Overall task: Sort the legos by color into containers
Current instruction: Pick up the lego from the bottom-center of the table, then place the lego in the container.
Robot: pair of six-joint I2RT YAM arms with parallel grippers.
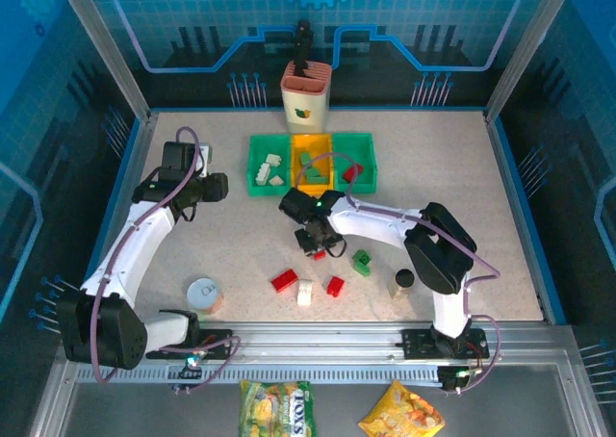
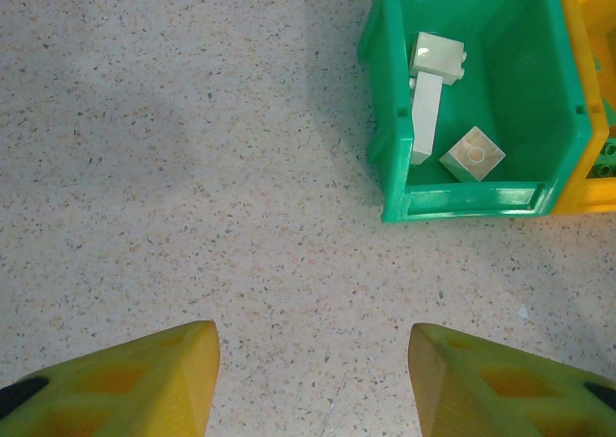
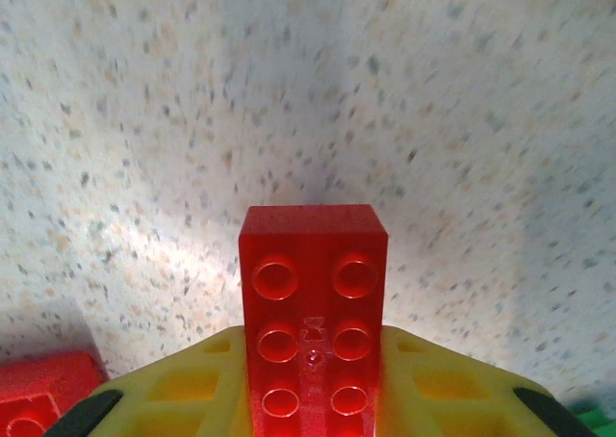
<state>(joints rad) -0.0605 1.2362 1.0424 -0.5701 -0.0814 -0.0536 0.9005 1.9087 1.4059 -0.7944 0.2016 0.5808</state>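
Observation:
My right gripper (image 1: 316, 239) is at mid-table, just in front of the containers, shut on a red lego (image 3: 313, 302) that stands out between its yellow fingers (image 3: 443, 389). A second red lego (image 3: 38, 403) lies beside it on the table. More legos lie loose nearer the arms: a red one (image 1: 283, 280), a white one (image 1: 304, 293) and a green one (image 1: 362, 262). The left green container (image 1: 252, 158) holds white legos (image 2: 428, 100), the yellow container (image 1: 327, 141) green ones, the right green container (image 1: 371, 158) a red one. My left gripper (image 1: 214, 187) hovers open, left of the containers, nothing between its fingers.
A cream-and-orange cup (image 1: 306, 97) stands behind the containers. A small black-capped bottle (image 1: 403, 283) is right of the loose legos and a round silver-topped tin (image 1: 203, 294) sits near the left arm. Snack packets (image 1: 277, 405) lie beyond the table's near rail.

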